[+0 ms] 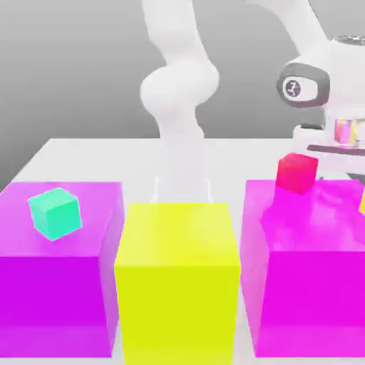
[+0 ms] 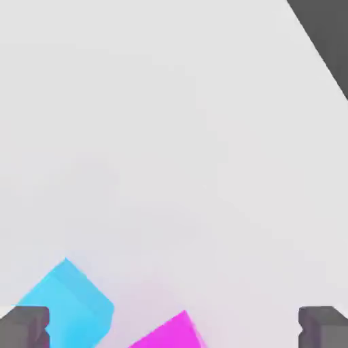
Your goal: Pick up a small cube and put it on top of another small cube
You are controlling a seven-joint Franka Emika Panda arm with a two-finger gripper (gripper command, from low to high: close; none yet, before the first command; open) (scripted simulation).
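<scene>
Green small cube [image 1: 55, 212]: set on the left magenta block [image 1: 57, 285]. Yellow block [image 1: 178, 281]: placed mid-table [image 1: 85, 153], near the front edge. Red small cube [image 1: 296, 172]: seated at the right magenta block's [image 1: 306, 278] back edge. Gripper [image 2: 174, 326]: fingers [image 2: 26, 326] spread wide, nothing held.

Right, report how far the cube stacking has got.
Done: nothing. The green cube sits alone on the left magenta block and the red cube alone at the right magenta block. In hand: the open, empty gripper is above the table. Left: grasp, lift, stack.
</scene>
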